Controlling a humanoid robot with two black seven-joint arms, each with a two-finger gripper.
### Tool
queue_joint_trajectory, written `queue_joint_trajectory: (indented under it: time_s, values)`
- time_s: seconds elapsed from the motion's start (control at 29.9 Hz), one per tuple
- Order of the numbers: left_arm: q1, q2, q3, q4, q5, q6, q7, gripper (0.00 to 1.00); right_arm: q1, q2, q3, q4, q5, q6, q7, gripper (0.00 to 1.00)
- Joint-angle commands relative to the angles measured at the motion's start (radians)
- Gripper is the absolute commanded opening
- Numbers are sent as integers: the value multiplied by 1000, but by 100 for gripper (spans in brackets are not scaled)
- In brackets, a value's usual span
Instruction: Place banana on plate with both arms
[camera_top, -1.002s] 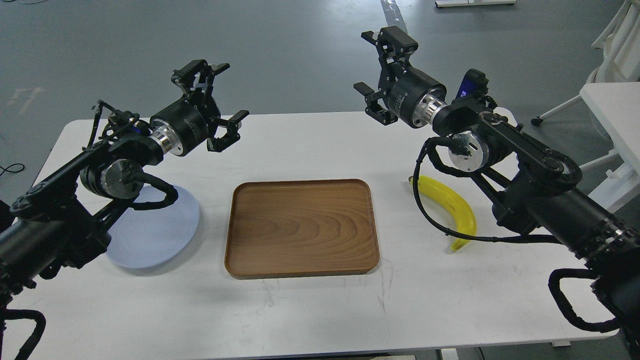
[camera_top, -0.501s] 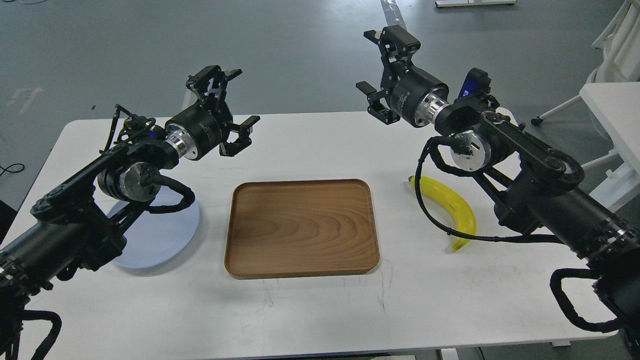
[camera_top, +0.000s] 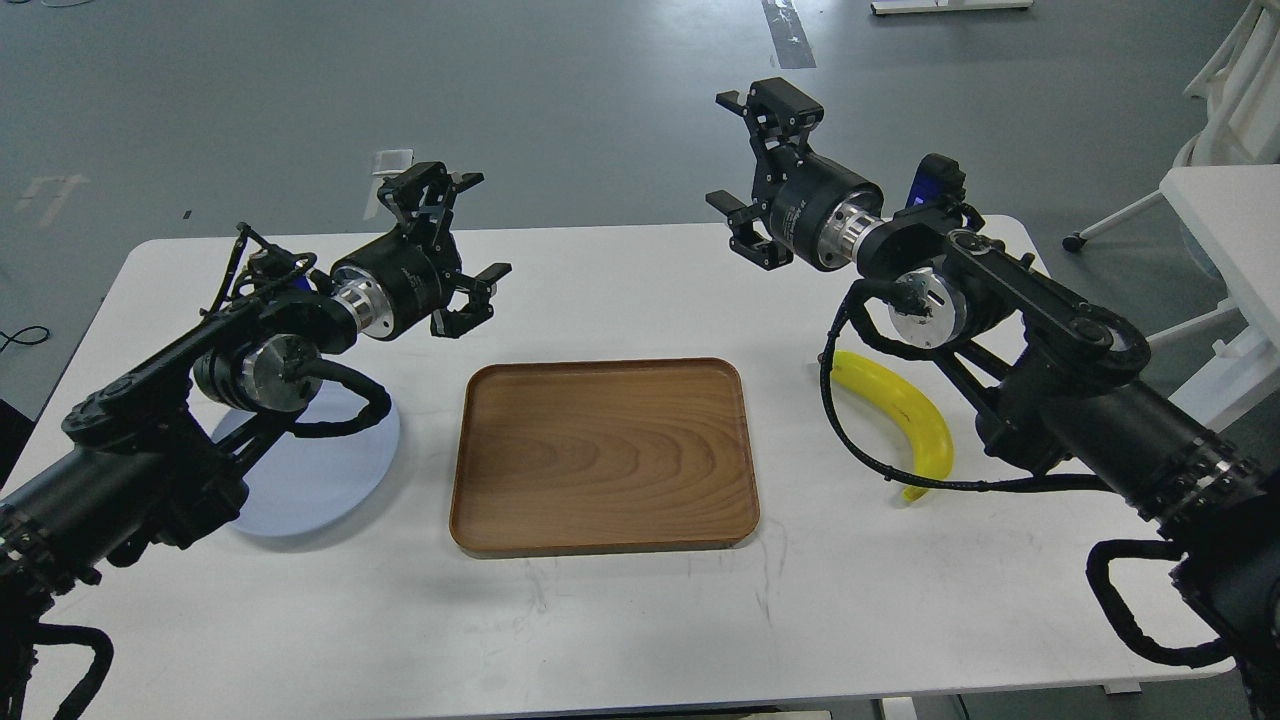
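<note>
The yellow banana (camera_top: 908, 418) lies on the white table at the right, partly crossed by a black cable of my right arm. The pale blue-grey plate (camera_top: 325, 470) lies at the left, partly hidden under my left arm. My left gripper (camera_top: 458, 240) is open and empty, raised above the table behind the tray's left corner. My right gripper (camera_top: 738, 150) is open and empty, held high above the table's far edge, up and left of the banana.
A rectangular brown wooden tray (camera_top: 603, 455) lies in the middle of the white table (camera_top: 640, 620), between plate and banana. A white table and chair frame (camera_top: 1225, 215) stand off to the right on the grey floor.
My left gripper has moved down toward the table. My right gripper has come down a little. Banana, plate and tray have not moved.
</note>
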Motion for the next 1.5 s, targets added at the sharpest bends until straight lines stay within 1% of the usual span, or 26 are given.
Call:
queue_joint_trajectory:
  time_s: [0.0, 0.07, 0.27, 0.6, 0.77, 0.8, 0.84, 0.87, 0.9, 0.94, 1.0, 1.04, 1.07, 1.14, 1.17, 1.27, 1.34, 1.47]
  values:
    - [8, 0, 0, -5, -11, -2, 45, 98, -3, 1, 2, 0, 0, -7, 1, 100]
    - [8, -1, -10, -6, -12, -11, 49, 98, -3, 1, 3, 0, 0, -9, 1, 100]
    - [6, -9, -20, -6, -18, -38, 36, 98, -1, 0, 3, 0, 2, -7, 1, 100]
    - [0, 6, -25, -5, -17, -40, 35, 98, -3, 3, 8, 2, 3, -6, 1, 100]
    - [-8, 40, -14, -10, 14, -48, 30, 98, -3, 0, 8, 2, 3, -6, 2, 100]
    - [-11, 46, -11, -17, 34, -55, 23, 98, -3, -2, 9, 3, 3, -6, 2, 100]
    - [-12, 55, -10, -31, 98, -70, -6, 98, -1, -3, 9, 3, 3, -4, 2, 100]
    - [-12, 69, -10, -49, 204, -72, -63, 98, -1, -8, 14, 5, 3, -3, 4, 100]
    - [-14, 72, -10, -57, 271, -68, -95, 98, -1, -8, 17, 6, 5, -3, 5, 100]
    - [-15, 74, -10, -63, 423, -49, -165, 98, -1, -8, 20, 8, 5, -3, 5, 100]
    - [-17, 75, -8, -72, 571, -11, -216, 98, 2, -8, 29, 8, 6, -3, 7, 100]
    - [-15, 80, -5, -86, 703, 38, -236, 98, 7, -7, 38, 8, 6, -3, 7, 100]
    - [-5, 82, 3, -101, 816, 85, -238, 98, 14, -3, 43, 8, 6, -4, 7, 100]
    - [6, 97, 41, -115, 946, 127, -240, 98, 36, -6, 48, 8, 8, -4, 7, 100]
    - [12, 112, 62, -115, 978, 135, -240, 98, 43, -6, 48, 8, 9, -4, 7, 100]
    - [19, 169, 159, -118, 1057, 176, -240, 98, 77, -11, 52, 8, 12, -3, 2, 100]
    - [14, 210, 258, -115, 1103, 259, -243, 98, 114, -29, 71, 9, 18, 4, -1, 100]
    - [14, 259, 387, -100, 1124, 317, -246, 98, 151, -36, 66, 8, 20, 7, -6, 100]
